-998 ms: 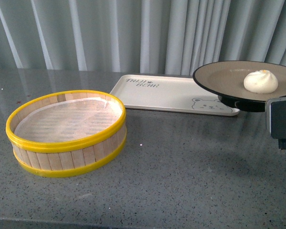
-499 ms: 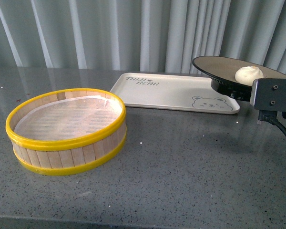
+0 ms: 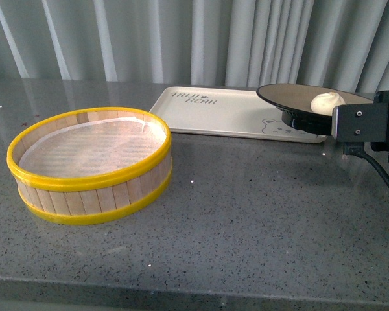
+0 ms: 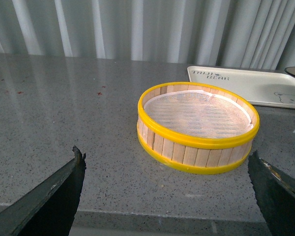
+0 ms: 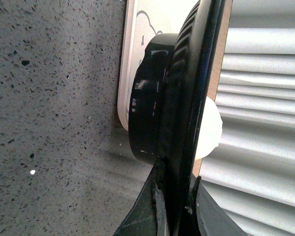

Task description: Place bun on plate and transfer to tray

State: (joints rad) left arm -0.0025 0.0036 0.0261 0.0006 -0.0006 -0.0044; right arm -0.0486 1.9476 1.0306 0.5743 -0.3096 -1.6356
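The taupe plate with its black rim hangs level over the right end of the cream tray. The white bun rests on the plate's right half. My right gripper is shut on the plate's near rim; its wrist view shows the plate's glossy dark underside, the bun beyond the rim and a corner of the tray below. My left gripper is open and empty near the table's front edge, well short of the basket.
A yellow-rimmed wooden steamer basket with a paper liner stands front left on the grey speckled table. A pleated grey curtain closes the back. A black cable trails from the right wrist.
The right gripper has carried the plate with the bun lower and farther back, from beside the tray to over its right end. The basket and tray have not moved.
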